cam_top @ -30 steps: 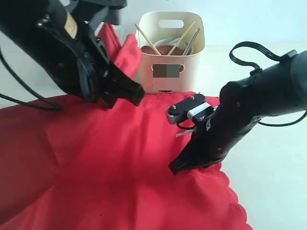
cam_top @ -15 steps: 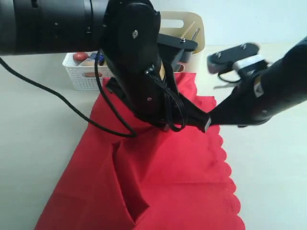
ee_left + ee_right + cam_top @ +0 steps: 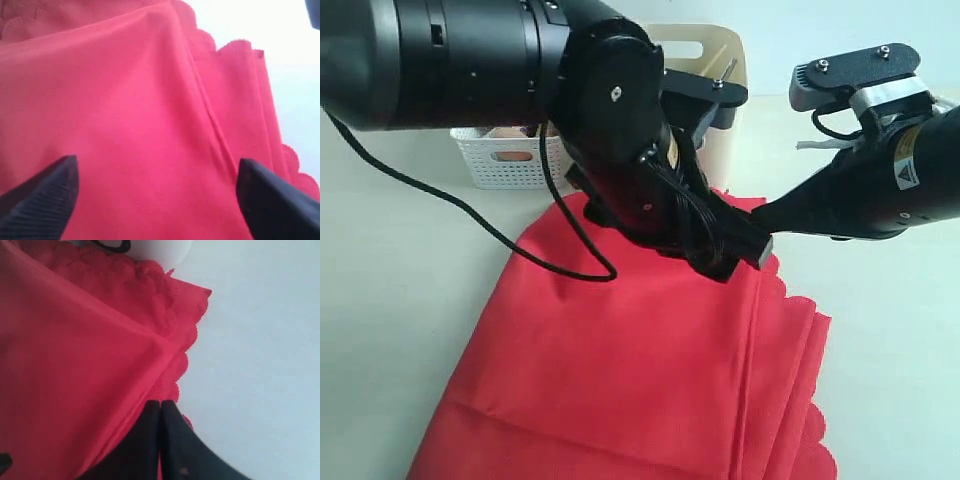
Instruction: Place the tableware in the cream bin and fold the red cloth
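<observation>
The cloth (image 3: 620,380) lies folded in a long strip running from the bin (image 3: 710,32) toward the near edge, with its scalloped edges stacked on the right. The left gripper (image 3: 156,161) hangs over the strip's far end, spread wide and empty. The right gripper (image 3: 160,405), nearer the scallops, is closed, apparently pinching the fold's edge. The next fold would cross the long axis.

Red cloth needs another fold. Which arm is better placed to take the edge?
Right, probably. The right claw is shut at the scalloped edge of the red cloth, seemingly pinching it. The left claw is open over the cloth's plain middle, gripping nothing.
</observation>
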Robot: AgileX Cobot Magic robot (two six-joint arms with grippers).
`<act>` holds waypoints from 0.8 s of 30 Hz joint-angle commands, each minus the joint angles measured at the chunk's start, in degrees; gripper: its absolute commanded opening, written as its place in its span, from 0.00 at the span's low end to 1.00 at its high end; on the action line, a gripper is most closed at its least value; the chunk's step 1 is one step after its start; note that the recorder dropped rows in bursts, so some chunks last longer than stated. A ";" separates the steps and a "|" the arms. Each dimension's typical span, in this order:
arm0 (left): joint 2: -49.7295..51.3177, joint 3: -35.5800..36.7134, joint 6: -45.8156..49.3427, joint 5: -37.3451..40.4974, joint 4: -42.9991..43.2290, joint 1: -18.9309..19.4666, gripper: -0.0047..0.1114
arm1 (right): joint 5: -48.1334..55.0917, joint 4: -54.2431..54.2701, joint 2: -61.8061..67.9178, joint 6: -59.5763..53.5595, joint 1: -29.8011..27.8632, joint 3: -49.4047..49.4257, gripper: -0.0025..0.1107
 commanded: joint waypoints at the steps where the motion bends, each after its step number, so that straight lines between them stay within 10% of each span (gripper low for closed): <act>1: -6.24 -0.60 3.09 1.10 0.81 0.38 0.64 | -0.85 -0.61 -0.03 0.25 -0.36 0.58 0.02; 7: -19.46 0.17 1.43 8.74 8.65 4.08 0.05 | -3.18 0.07 -0.03 0.14 -0.36 1.59 0.02; 18: -49.49 19.76 -4.44 -2.53 12.22 4.40 0.05 | -1.77 60.81 7.88 -64.22 3.20 1.49 0.02; 24: -67.12 37.99 -9.06 -16.00 12.35 4.40 0.05 | -5.18 69.01 19.13 -72.01 8.22 -1.13 0.02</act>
